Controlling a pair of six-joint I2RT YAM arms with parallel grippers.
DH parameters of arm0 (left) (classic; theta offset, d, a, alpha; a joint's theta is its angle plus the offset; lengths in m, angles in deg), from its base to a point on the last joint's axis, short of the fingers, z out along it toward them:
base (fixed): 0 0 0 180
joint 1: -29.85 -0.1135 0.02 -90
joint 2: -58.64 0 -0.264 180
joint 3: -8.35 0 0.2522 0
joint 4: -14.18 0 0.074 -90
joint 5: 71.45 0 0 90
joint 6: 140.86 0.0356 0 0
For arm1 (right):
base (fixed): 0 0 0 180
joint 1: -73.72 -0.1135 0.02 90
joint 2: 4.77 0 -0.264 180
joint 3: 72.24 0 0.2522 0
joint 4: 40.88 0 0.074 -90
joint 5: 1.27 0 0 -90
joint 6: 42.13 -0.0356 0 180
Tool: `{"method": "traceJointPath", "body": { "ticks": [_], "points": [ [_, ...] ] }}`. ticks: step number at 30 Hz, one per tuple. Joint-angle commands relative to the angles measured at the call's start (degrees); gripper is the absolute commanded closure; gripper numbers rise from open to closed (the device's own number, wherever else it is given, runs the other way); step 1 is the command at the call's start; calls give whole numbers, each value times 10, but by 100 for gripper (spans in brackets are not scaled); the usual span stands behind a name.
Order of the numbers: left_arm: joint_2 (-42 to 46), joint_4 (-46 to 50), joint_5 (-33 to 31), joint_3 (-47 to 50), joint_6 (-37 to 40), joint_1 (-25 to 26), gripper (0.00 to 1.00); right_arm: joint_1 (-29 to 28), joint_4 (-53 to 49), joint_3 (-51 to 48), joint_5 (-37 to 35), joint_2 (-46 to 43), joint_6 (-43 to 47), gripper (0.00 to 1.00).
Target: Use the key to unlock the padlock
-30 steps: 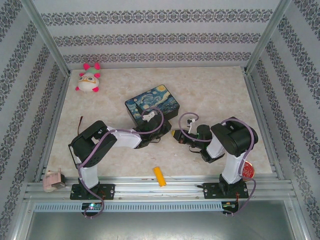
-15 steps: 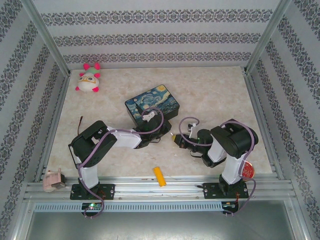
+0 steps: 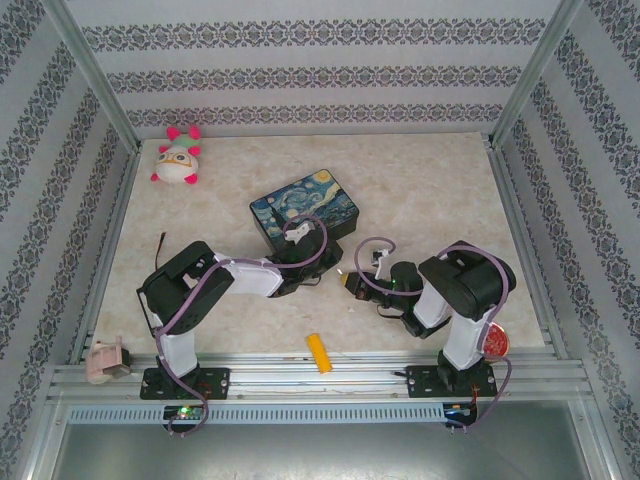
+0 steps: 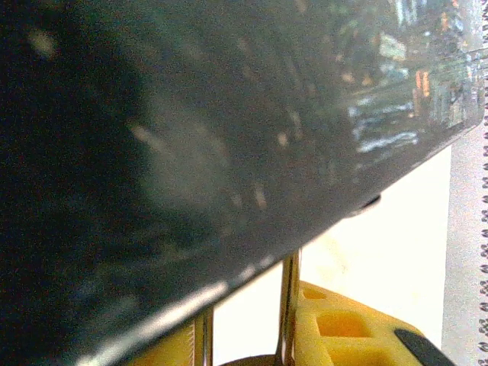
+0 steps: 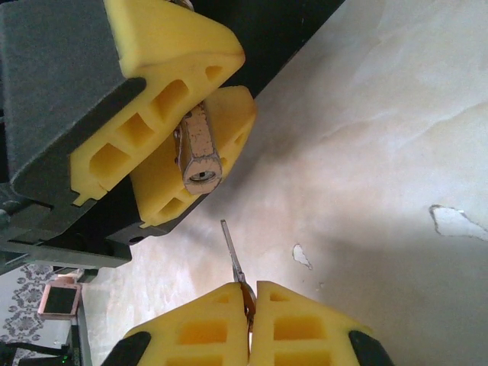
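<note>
In the right wrist view the small brass padlock (image 5: 200,156) sits between the yellow fingers of my left gripper (image 5: 240,85), its keyhole end facing the camera. My right gripper (image 5: 250,299) is shut on the bow of the thin silvery key (image 5: 233,252). The key's blade points up at the keyhole, a short gap below it. In the left wrist view the padlock's silver shackle (image 4: 288,305) rises between the left fingers (image 4: 335,332) under the dark side of the painted box (image 4: 191,137). From above, both grippers meet in front of the box (image 3: 305,203), left (image 3: 313,272) and right (image 3: 349,281).
A yellow-orange block (image 3: 318,352) lies at the near table edge between the arm bases. A plush toy (image 3: 177,160) sits at the far left. A pink object (image 3: 105,360) rests on the rail at near left, and a red item (image 3: 495,343) by the right base.
My right gripper has moved slightly toward the near table edge with the key. The left arm and the padlock have stayed put.
</note>
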Motion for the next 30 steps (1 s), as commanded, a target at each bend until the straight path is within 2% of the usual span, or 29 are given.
{"method": "traceJointPath", "body": {
  "ticks": [1,18,30],
  "points": [
    [15,-52,-10,1,-24,-3,93,-6,12,1,-6,-12,-1,100],
    [6,-66,-3,10,-31,-2,93,1,11,43,-13,2,-8,100],
    [8,-68,-3,10,-29,-2,93,10,12,34,-27,13,-14,100]
  ]
}}
